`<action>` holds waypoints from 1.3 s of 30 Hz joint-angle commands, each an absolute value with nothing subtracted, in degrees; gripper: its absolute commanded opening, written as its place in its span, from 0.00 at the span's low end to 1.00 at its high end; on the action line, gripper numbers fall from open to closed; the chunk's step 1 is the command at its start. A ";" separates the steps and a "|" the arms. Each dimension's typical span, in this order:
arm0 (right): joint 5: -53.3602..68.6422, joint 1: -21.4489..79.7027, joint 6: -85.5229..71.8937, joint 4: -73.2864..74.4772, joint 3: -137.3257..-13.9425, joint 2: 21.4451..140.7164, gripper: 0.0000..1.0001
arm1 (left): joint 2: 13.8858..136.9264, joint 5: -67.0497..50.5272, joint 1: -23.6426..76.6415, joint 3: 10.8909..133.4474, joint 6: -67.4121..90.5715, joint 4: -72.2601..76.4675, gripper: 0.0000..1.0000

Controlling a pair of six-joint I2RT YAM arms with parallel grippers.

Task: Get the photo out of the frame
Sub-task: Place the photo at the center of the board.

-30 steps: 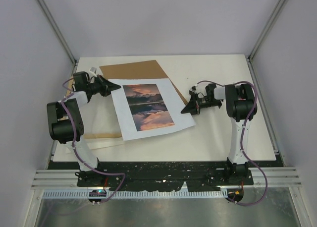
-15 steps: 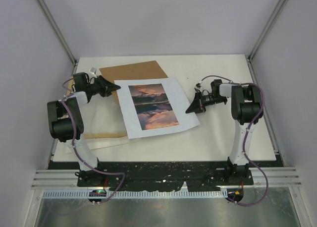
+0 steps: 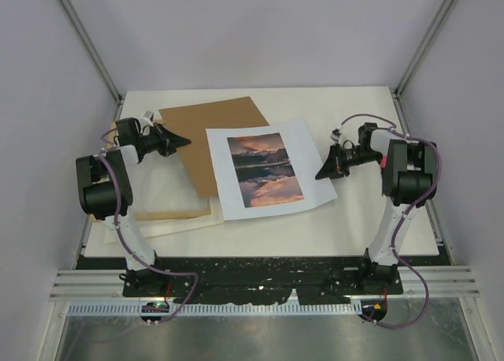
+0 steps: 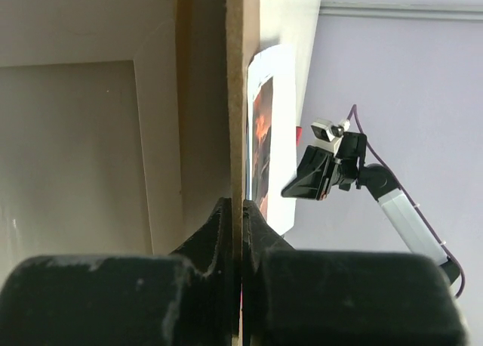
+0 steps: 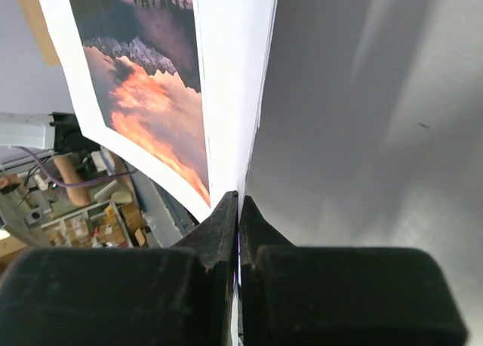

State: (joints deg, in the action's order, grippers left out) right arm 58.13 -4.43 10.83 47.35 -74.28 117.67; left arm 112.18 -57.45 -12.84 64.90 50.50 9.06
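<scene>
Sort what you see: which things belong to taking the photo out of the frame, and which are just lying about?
Job in hand: photo, frame, brown backing board.
Just there: table, metal posts.

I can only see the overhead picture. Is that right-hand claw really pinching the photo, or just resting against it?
Observer: Really pinching. Its own wrist camera shows the right gripper shut on the white border of the photo.
Operator: And the claw on the left, what is it doing?
Observer: Its wrist camera shows the left gripper shut on the thin edge of the brown backing board, seen edge-on there.
</scene>
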 commanded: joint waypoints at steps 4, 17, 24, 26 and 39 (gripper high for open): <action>48.27 -12.38 17.13 49.84 -77.17 111.27 0.08 | 106.62 -61.25 -17.49 68.55 37.38 -5.22 0.00; 38.32 -18.28 21.71 48.69 -80.95 112.23 0.08 | 110.30 -53.97 -26.18 90.96 -6.32 -63.00 0.00; 35.86 -19.51 22.59 48.95 -84.02 113.29 0.08 | 112.32 -49.58 -30.76 96.94 -11.95 -70.13 0.00; 34.99 -19.60 22.59 48.96 -84.81 113.73 0.08 | 112.32 -47.91 -31.72 97.82 -12.13 -70.66 0.00; 31.90 -19.60 20.57 46.14 -84.91 114.35 0.08 | 109.43 -25.51 -32.52 99.15 -9.76 -65.93 0.22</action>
State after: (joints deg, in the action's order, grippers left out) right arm 32.64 -19.31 20.91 48.01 -84.03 114.61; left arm 112.73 -46.92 -31.83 98.56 -6.96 -72.29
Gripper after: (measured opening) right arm 0.080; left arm 0.183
